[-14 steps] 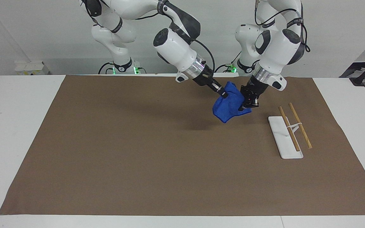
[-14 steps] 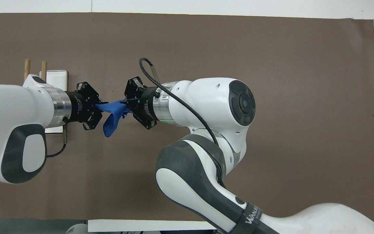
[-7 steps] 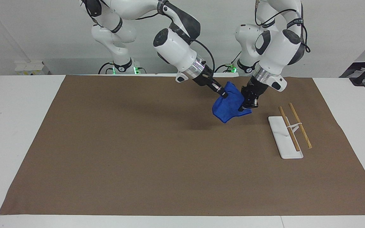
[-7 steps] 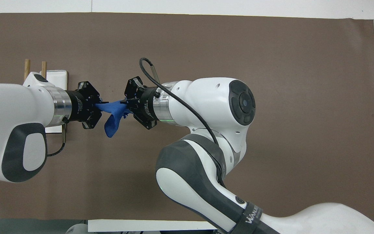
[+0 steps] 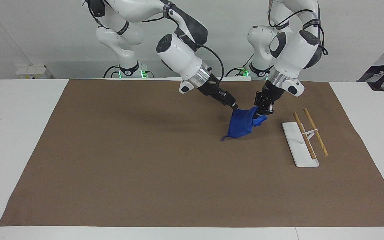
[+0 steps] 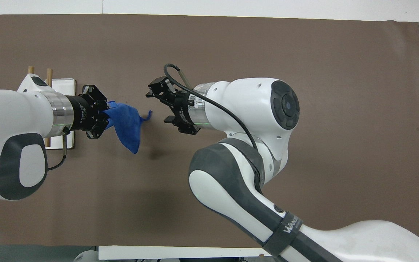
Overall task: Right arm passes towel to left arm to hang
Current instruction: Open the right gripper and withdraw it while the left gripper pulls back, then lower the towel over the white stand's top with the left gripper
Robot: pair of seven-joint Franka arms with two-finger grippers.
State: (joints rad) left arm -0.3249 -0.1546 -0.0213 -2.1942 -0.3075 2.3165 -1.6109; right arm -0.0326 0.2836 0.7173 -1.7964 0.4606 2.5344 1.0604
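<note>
The blue towel point(image 5: 242, 125) hangs from my left gripper point(image 5: 262, 110), which is shut on its upper corner above the brown mat, beside the rack. In the overhead view the towel point(image 6: 127, 122) droops from the left gripper point(image 6: 104, 116). My right gripper point(image 5: 234, 106) is open and empty, just off the towel's top edge. In the overhead view a small gap shows between the right gripper point(image 6: 156, 105) and the towel's loose tip.
A towel rack with a white base point(image 5: 293, 140) and two wooden rods point(image 5: 315, 131) stands on the mat toward the left arm's end. It is partly hidden under the left arm in the overhead view point(image 6: 64, 85). The brown mat point(image 5: 145, 150) covers the table.
The right gripper has let go of the towel and drawn back toward its own end. The towel has swung down and hangs from the left gripper alone.
</note>
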